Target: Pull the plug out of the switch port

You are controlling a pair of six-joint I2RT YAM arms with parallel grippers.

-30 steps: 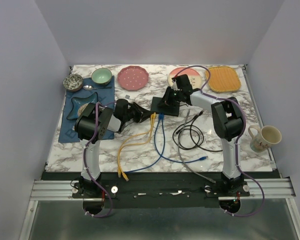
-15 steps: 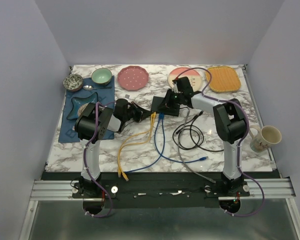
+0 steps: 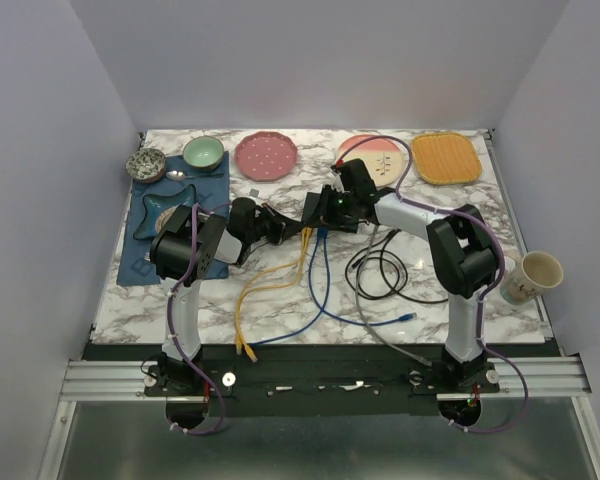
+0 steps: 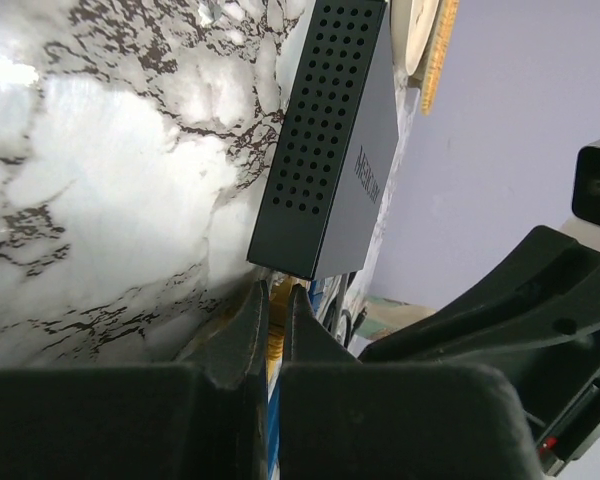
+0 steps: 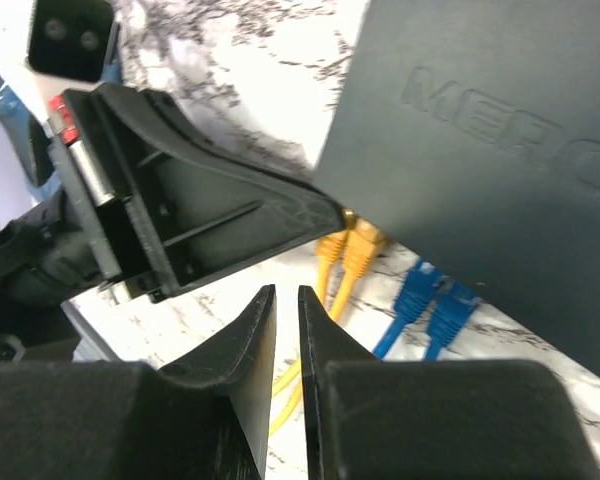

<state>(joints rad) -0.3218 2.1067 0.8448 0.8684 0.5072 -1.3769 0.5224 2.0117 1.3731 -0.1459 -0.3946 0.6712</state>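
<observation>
**Left gripper on a yellow plug at the switch's socket edge**

We show the switch [image 3: 328, 212] lying on the marble table [image 3: 430, 320], about midway from left to right and somewhat toward the far side, with its socket edge turned toward the near side. Two yellow plugs [image 5: 355, 240] and two blue plugs [image 5: 435, 300] sit in neighbouring ports, the yellow pair to the left. Their cables [image 3: 240, 320] trail away toward the near edge.

The left gripper [image 4: 277, 292] reaches in from the left, low over the table. Its fingers are pinched together on a sliver of yellow right at the socket edge. We judge that it grasps one yellow plug, though we cannot tell which of the two. We take the grip to be set close against the housing so that a pull acts on the plug body and not on the cable.

The right gripper [image 5: 278, 292] hangs over the switch from the right, its jaws a narrow gap apart with nothing between them. We judge that it is placed there to steady the box against the pull. We cannot tell whether it touches the box.

For writing, the right wrist view shows raised letters "MERC" on the top face, cut off by the frame edge. The left wrist view shows a word running sideways on the same face, which looks to us like "MERCURY". We find no other labels.
</observation>
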